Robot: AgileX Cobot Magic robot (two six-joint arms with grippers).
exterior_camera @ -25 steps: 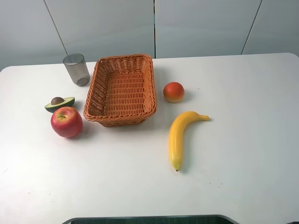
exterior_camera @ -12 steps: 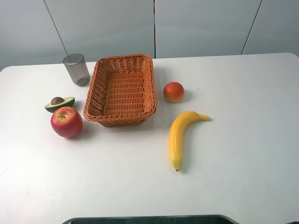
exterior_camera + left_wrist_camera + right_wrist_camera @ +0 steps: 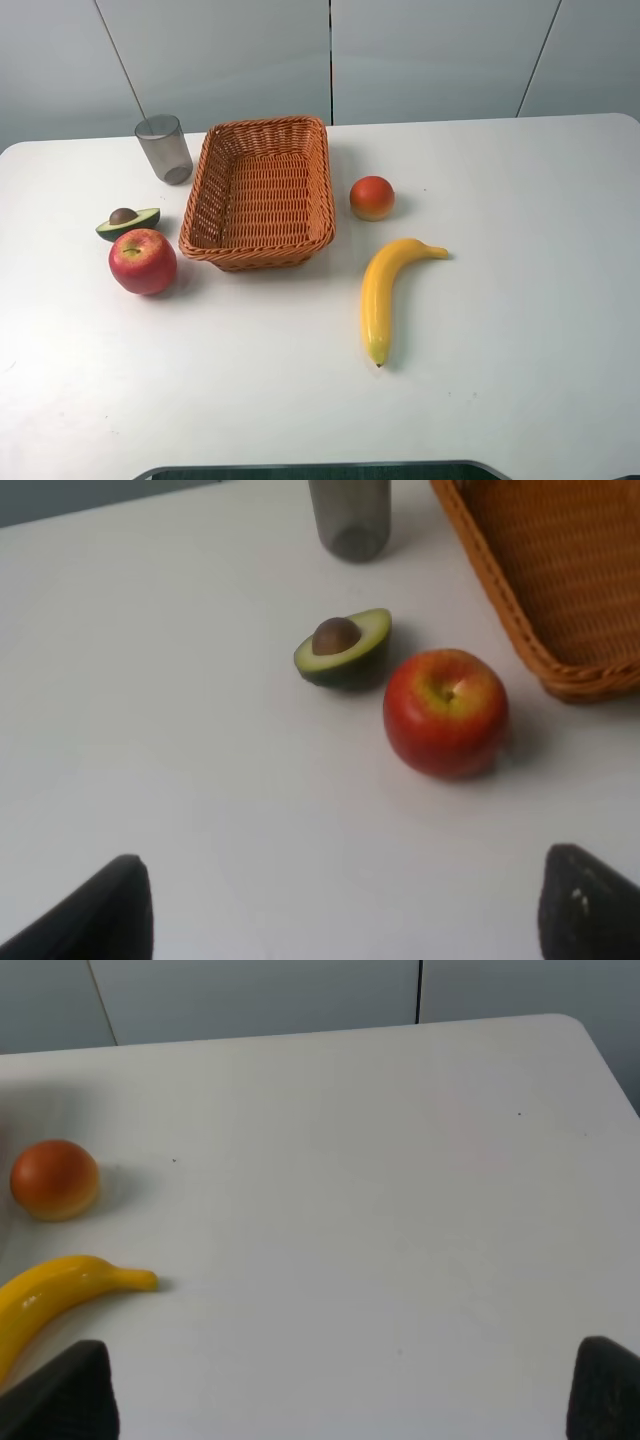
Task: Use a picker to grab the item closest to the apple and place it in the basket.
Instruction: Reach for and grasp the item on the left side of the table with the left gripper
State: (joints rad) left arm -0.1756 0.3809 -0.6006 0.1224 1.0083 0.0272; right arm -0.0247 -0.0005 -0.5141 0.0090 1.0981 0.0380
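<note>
A red apple rests on the white table left of the woven basket. Just behind the apple lies a halved avocado with its brown pit showing, the nearest item to it. The basket has nothing inside. No arm shows in the exterior high view. In the left wrist view my left gripper is open, its dark fingertips spread wide, well short of the apple and avocado. My right gripper is open too, with nothing between its fingers.
A grey translucent cup stands behind the avocado, left of the basket. An orange-red round fruit and a yellow banana lie to the basket's right. The table's far right corner is rounded.
</note>
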